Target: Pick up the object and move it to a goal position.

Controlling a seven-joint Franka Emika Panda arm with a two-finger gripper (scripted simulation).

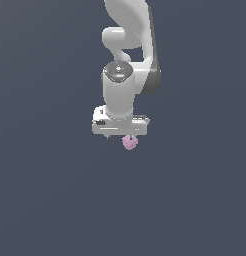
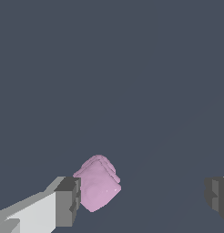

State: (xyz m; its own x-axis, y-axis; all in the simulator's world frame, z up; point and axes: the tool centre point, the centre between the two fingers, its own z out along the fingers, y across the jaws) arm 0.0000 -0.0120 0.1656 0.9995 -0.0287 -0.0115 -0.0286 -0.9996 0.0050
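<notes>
Dark floor (image 2: 132,68): object (image 2: 98,184) beside end effector (image 2: 143,195) finger.

You are looking at flat, even simulator lighting; the dark slate background is showing no visible cast shadows and no glare in either view. In the exterior view the white arm (image 1: 126,60) is catching soft light from above, shading to grey on its underside. Both pictures are rendering sharp, without blur or edge distortion. In the wrist view the pink object (image 2: 98,183) is showing gentle shading across its lumps.
</notes>
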